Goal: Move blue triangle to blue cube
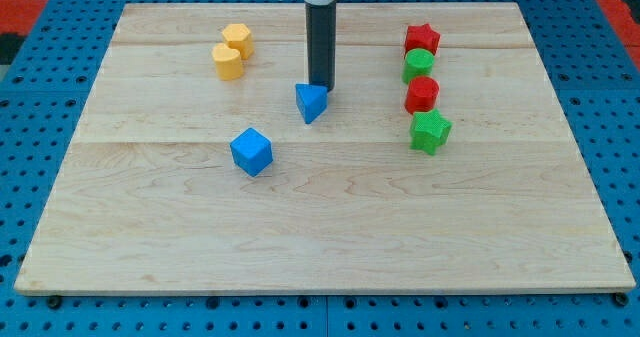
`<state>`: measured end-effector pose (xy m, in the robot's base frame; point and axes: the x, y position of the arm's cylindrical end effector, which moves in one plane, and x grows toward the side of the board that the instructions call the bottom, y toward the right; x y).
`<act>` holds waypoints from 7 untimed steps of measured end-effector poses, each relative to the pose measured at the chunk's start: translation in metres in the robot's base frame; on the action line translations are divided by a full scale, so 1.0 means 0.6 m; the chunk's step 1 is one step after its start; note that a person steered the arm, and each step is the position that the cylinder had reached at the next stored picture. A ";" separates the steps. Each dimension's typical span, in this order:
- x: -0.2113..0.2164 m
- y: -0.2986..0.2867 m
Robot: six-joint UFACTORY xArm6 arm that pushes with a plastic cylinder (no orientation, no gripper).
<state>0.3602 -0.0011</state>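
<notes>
Behind blue triangle (311,102), my tip (320,86) touches its top-right edge. No claw, nothing held. You push down-left toward blue cube (251,152).

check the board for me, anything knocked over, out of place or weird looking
Nothing stands out. My tip sits right behind the blue triangle, with the blue cube apart toward the view's lower left. Two yellow blocks touch at upper left; red and green blocks form a tidy column at right.
</notes>
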 end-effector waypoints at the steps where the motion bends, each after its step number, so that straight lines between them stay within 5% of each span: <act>1: -0.010 0.021; 3: 0.067 -0.109; 5: 0.123 0.035; 6: 0.242 0.047; 7: 0.249 0.193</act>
